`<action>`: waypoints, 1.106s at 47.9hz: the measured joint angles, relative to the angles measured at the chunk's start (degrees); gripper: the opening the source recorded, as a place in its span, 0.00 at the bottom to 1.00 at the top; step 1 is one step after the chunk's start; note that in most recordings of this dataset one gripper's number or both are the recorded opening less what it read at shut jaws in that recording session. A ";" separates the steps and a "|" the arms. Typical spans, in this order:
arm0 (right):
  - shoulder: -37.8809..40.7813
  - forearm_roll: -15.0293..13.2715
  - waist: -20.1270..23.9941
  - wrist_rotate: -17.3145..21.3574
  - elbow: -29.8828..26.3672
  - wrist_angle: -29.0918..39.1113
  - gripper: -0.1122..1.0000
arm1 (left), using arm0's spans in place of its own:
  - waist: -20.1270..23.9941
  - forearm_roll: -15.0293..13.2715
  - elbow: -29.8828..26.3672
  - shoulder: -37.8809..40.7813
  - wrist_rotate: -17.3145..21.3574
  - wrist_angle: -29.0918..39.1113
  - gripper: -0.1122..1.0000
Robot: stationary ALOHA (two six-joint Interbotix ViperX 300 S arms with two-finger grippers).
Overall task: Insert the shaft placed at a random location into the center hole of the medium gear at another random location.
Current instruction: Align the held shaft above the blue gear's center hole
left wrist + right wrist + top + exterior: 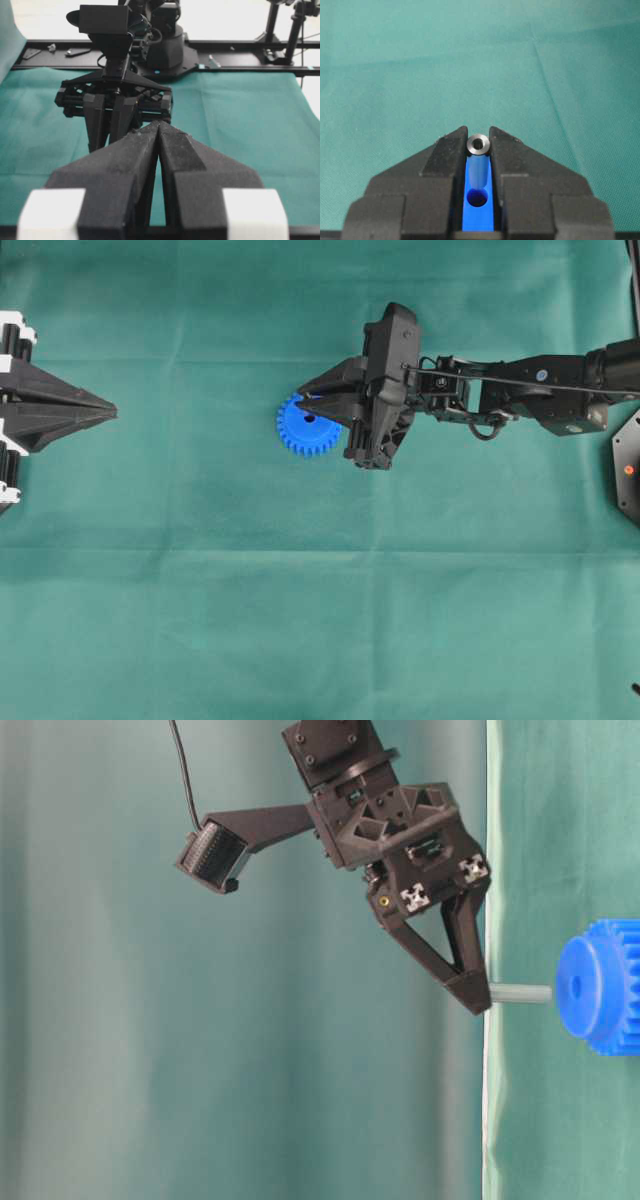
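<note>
The blue medium gear (295, 435) lies flat on the green cloth near the middle. My right gripper (301, 398) hangs over it, shut on the shaft (520, 993), a small grey cylinder held upright by its top end. In the table-level view the shaft's lower end stands just short of the gear's (600, 985) hub, in line with the center hole (577, 988). The right wrist view shows the shaft's top (478, 145) pinched between the fingertips, with the center hole (478, 198) straight below it. My left gripper (113, 412) rests shut and empty at the far left (159, 124).
Green cloth (300, 620) covers the whole table. A black base plate (628, 468) sits at the right edge. In the left wrist view a black rail (240, 45) with an arm base runs along the far side, and my left gripper's fingers block the gear.
</note>
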 measured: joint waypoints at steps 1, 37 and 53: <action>0.00 0.00 -0.09 -0.09 0.00 -0.09 0.22 | 0.00 0.09 0.00 -0.09 0.00 0.09 0.10; 2.90 -0.09 0.00 -0.09 -0.53 -0.62 0.22 | -0.09 0.00 0.00 -0.09 0.00 0.00 0.10; 3.52 -0.09 0.00 -0.09 -1.05 -0.70 0.22 | 0.00 0.00 0.00 -0.09 0.00 0.09 0.10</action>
